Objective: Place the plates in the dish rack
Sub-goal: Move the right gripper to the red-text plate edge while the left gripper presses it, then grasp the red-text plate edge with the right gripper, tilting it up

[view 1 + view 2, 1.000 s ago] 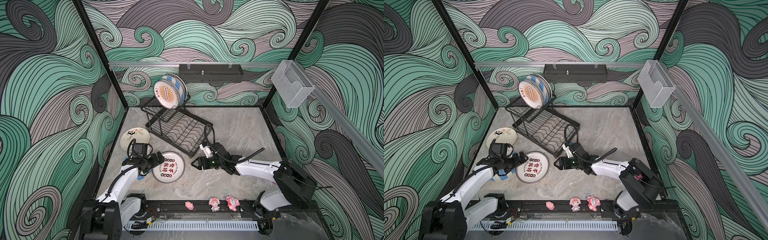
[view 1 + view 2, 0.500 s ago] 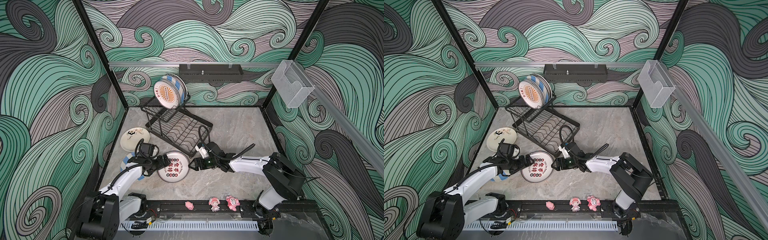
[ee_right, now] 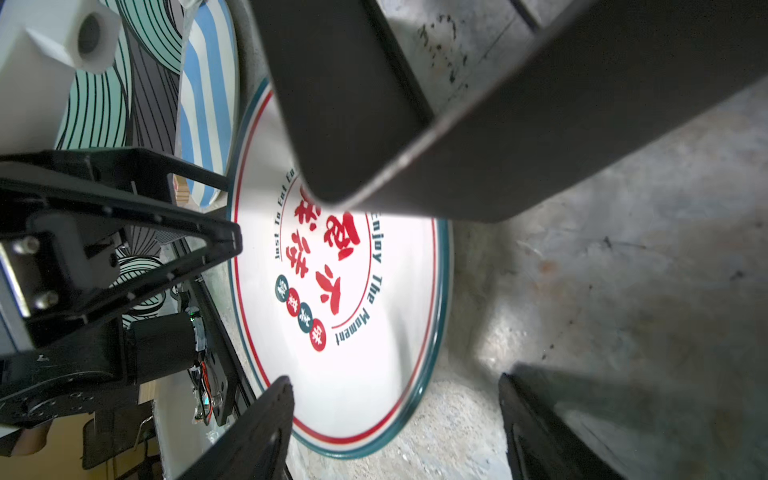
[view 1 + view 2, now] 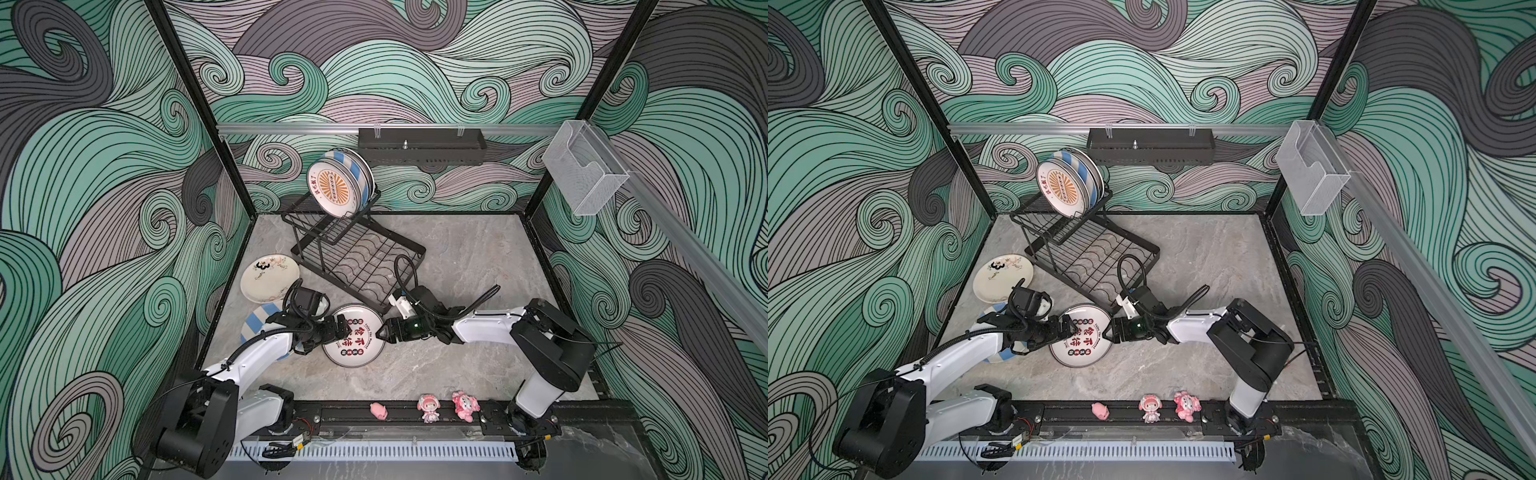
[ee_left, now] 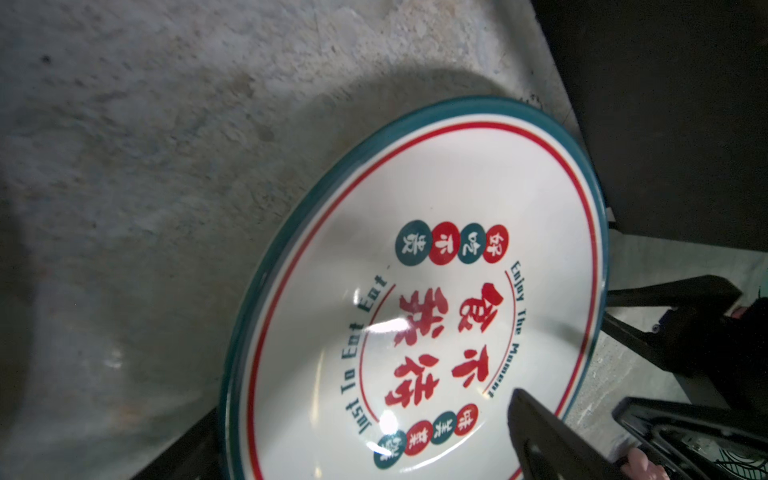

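**Character plate sits between both grippers, off the rack's near corner**

Your teal-rimmed character plate [image 4: 357,353] is on the marble tabletop [image 4: 478,257], face up, just beside the near corner of the dish rack [image 4: 357,266]. It is not in the rack. Both wrist views show its red characters and the words "Enjoy The Moment".

Your left gripper [image 4: 340,328] is at the plate's left rim. In the left wrist view one finger [image 5: 540,436] lies over the plate's face and a dark part shows below the rim. You cannot tell from this whether the jaws pinch the rim or only straddle it.

Your right gripper [image 4: 380,334] is at the opposite rim, tips pointing toward the left gripper. Its jaws are spread. In the right wrist view one finger [image 3: 266,424] lies over the plate's face and the other sits out over bare table, with the rim between them. Whether the tips touch the plate is unclear.

On the rack's raised upper tier an orange-sunburst plate [image 4: 334,189] stands on edge in front. A racked striped plate [image 4: 353,168] and more rims stand close behind it.

A cream floral plate [image 4: 270,278] marked with a black "3" lies flat left of the rack. A loose striped plate [image 4: 255,324] lies partly under your left arm. Three pink figurines [image 4: 429,407] stand on the front rail.
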Controlling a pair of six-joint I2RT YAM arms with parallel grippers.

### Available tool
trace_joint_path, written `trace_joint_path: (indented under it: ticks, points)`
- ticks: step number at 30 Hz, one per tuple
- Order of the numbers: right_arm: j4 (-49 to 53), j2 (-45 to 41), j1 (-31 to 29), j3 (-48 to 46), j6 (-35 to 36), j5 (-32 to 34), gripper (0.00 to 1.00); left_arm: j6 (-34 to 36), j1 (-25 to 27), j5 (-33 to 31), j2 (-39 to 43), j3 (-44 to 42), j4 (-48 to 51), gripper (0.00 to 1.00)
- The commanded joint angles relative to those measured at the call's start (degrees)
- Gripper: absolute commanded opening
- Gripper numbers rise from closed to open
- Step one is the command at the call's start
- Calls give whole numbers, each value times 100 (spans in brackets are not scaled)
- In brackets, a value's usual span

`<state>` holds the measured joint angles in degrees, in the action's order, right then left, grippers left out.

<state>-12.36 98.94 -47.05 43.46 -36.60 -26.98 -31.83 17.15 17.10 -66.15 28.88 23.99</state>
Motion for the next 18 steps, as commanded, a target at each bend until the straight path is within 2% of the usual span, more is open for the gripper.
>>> trace_joint_path:
  ticks: [1, 11, 18]
  points:
    - [-177, 236, 38, 140, -49, -172, 74, -68, 84, -10, 147, -24, 11, 99]
    - [-393, 553, 88, 232, -196, -417, 60, -59, 372, -102, 427, -170, 109, 99]
    - [-442, 601, 90, 234, -251, -514, 49, -76, 626, 37, 168, -227, -14, 99]
